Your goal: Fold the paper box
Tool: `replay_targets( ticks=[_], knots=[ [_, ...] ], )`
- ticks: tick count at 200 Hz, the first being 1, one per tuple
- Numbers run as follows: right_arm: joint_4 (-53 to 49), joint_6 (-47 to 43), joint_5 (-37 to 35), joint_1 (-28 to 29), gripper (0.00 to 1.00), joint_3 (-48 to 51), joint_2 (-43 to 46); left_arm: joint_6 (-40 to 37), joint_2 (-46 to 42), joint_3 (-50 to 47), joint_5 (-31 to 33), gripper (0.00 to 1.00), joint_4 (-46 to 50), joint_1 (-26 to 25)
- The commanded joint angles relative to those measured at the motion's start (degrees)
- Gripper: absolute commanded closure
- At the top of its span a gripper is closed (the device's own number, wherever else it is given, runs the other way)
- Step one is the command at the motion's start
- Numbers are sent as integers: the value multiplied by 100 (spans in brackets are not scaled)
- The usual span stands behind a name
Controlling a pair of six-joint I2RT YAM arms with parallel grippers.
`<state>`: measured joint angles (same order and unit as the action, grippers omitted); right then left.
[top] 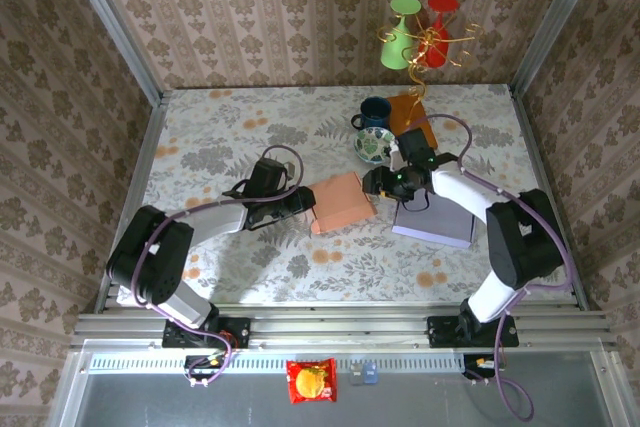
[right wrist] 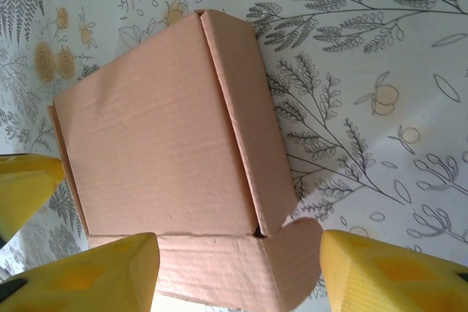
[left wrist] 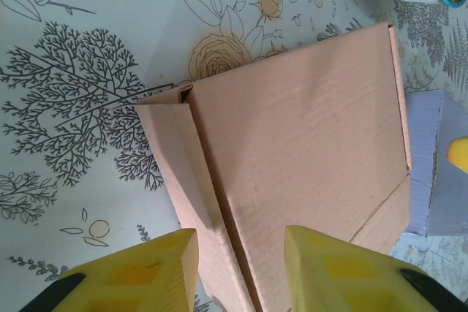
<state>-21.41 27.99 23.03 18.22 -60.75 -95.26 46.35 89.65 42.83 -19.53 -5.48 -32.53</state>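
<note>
Left tool point(left wrist: 238, 268) astride paper box point(left wrist: 300, 129)

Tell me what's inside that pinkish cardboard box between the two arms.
Folded panels of the cardboard box cover its inside. A small dark gap shows at one corner, too dark to see into.

blue mug point(top: 375, 111): far side of right jaws | leaf-print bowl point(top: 372, 145): just off right jaws, beside mug | lilac flat board point(top: 435, 219): near side of right jaws | green goblet point(top: 400, 32), red goblet point(top: 441, 15): far beyond | red snack packet point(top: 312, 380): well to the near side of both jaws
</note>
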Motion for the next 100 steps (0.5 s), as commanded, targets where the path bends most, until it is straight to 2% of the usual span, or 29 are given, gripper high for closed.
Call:
replay_targets(
  ticks=[1, 75, 100],
  knots=[
    [-34, -203, 233, -1, 38, -254, -226, 102, 150, -55, -25, 66, -191, 37],
    [-160, -289, 482, -6, 35, -720, -813, 37, 262, -117, 108, 69, -14, 21],
    [-146, -315, 527, -2, 35, -728, -898, 40, 274, -184, 152, 73, -14, 20]
  ],
)
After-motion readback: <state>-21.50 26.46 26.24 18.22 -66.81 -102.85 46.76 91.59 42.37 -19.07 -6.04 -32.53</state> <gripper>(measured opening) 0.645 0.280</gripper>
